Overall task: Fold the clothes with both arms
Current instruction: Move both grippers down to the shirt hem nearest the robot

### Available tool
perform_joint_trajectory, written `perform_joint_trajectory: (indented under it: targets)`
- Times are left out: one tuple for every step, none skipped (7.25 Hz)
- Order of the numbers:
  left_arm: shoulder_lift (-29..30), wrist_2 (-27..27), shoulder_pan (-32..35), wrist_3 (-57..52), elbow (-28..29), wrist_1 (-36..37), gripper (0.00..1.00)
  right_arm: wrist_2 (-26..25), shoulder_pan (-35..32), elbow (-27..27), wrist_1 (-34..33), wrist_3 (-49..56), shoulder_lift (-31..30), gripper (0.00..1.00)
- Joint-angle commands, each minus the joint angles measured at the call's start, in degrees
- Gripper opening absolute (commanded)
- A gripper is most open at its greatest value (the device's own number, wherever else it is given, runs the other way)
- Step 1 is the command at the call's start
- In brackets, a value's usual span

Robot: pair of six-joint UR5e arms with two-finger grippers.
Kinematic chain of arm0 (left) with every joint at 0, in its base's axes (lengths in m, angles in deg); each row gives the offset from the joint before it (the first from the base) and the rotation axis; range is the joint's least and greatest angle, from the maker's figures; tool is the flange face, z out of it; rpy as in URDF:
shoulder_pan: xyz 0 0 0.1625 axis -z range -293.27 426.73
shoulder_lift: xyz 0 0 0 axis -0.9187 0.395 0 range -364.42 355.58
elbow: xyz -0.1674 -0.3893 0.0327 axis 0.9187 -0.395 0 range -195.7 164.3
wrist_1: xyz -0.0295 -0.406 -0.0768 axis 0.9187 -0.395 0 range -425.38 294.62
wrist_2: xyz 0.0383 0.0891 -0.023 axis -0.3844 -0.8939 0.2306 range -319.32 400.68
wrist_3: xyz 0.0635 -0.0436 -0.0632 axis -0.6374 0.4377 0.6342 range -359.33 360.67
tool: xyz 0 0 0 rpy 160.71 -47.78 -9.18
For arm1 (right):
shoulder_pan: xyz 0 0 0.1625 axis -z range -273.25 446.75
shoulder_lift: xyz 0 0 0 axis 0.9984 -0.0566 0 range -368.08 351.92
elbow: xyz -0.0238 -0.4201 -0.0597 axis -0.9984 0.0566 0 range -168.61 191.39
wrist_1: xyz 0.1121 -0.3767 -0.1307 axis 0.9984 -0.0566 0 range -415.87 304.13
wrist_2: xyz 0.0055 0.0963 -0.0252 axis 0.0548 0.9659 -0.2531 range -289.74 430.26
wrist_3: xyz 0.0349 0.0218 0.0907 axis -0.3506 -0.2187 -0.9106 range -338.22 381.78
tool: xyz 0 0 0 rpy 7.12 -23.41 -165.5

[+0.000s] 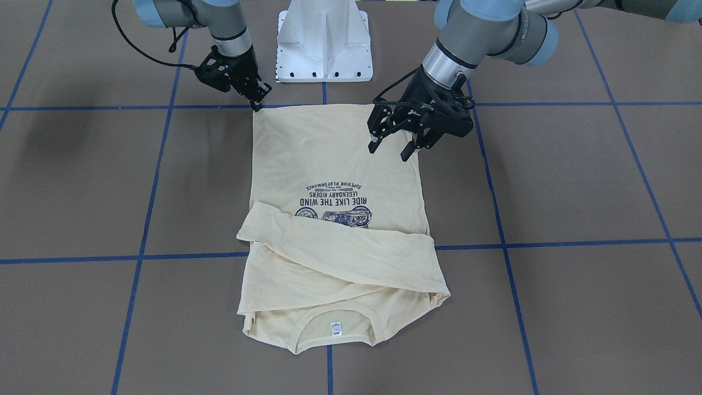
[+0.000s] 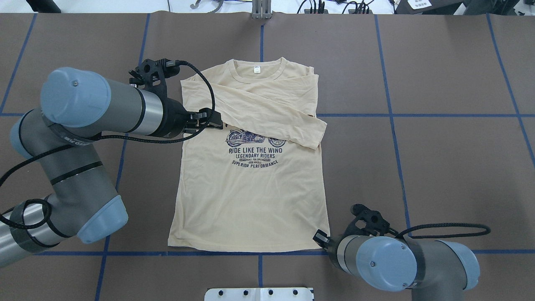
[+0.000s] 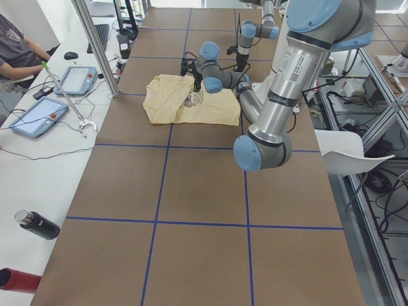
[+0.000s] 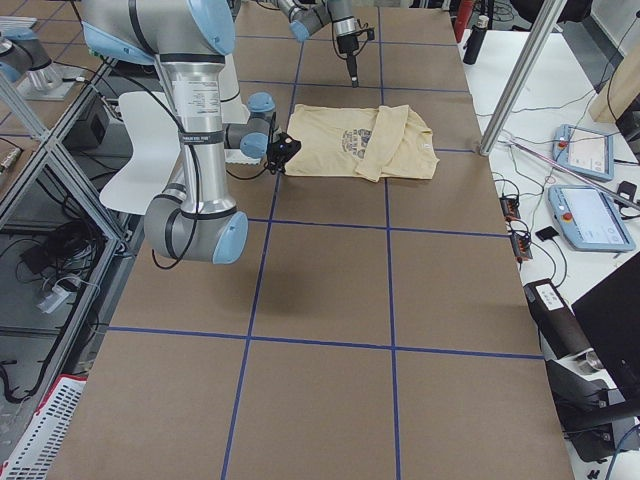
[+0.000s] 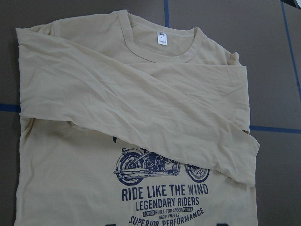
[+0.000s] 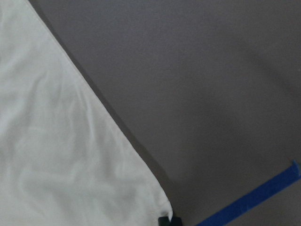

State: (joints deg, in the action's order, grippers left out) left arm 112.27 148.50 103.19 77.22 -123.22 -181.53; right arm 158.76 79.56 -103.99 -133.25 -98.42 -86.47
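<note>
Fingers on the left arm, the left fingers (image 2: 210, 118), are spread wide and hold nothing. They hang up above the T-shirt (image 2: 250, 196), over its side edge. The folded sleeve (image 2: 271, 121) starts right by them and runs across the chest, away from them. The motorcycle print (image 2: 253, 152) with its dark blue words sits just past these fingers, and its top is tucked under the sleeve. The small white neck label (image 2: 256, 70) is further off from them, at the shirt's far end. The right fingers (image 1: 256, 104) are down low at the counter (image 2: 439, 167) and are squeezed together. The bottom corner of the shirt comes right to their tips, and they look closed on the very end of that corner. In the right wrist view the cloth fills one side of these fingers, and bare brown counter with a blue tape line (image 6: 254, 197) is on the other side. The shirt lies flat and face up, pale cream-yellow, with its neck far from the right fingers and its bottom edge next to them. The white base (image 1: 323, 38) stands near the right fingers.
</note>
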Motion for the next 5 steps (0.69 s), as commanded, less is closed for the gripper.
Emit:
perform_joint_trajectory:
  targets:
    - [-0.5,-0.4,0.0,6.5,1.7,0.1,0.77,1.3,-0.3,-1.2,0.0,0.0,-0.1,0.0]
    - [-4.7,-1.0,-0.2,8.5,0.7,0.0,0.77,2.5,-0.4,-3.7,0.0,0.0,-2.2,0.0]
    - [-8.7,-3.9,-1.9,13.1,-0.6,0.0,0.77,3.1,-0.3,-4.8,0.0,0.0,-3.2,0.0]
    - [-12.8,-4.0,-4.4,13.6,-2.8,0.0,0.77,3.1,-0.2,-4.8,0.0,0.0,-3.1,0.0]
    - [-15.6,-3.9,-6.8,16.2,-4.7,0.0,0.77,3.1,-0.1,-4.5,0.0,0.0,-3.0,0.0]
